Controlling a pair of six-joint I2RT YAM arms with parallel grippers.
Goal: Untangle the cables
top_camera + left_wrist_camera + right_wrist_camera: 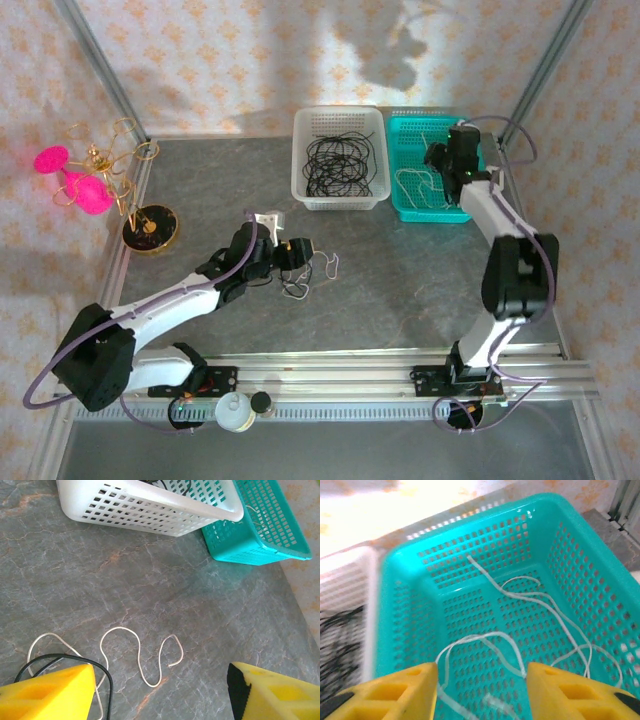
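White cable (pixel 120 628): wavy loops on veined grey worktop (pixel 150 580)
Left gripper (pixel 161 680): released (yellow fingers (pixel 50 695))
Right gripper (pixel 480 672): released above perforated teal basket (pixel 600 580)

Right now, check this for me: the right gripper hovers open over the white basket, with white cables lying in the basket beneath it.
Wrong on one point: the right gripper hovers open over the teal basket, not the white one, as the right wrist view shows. White cables do lie in the basket beneath it.
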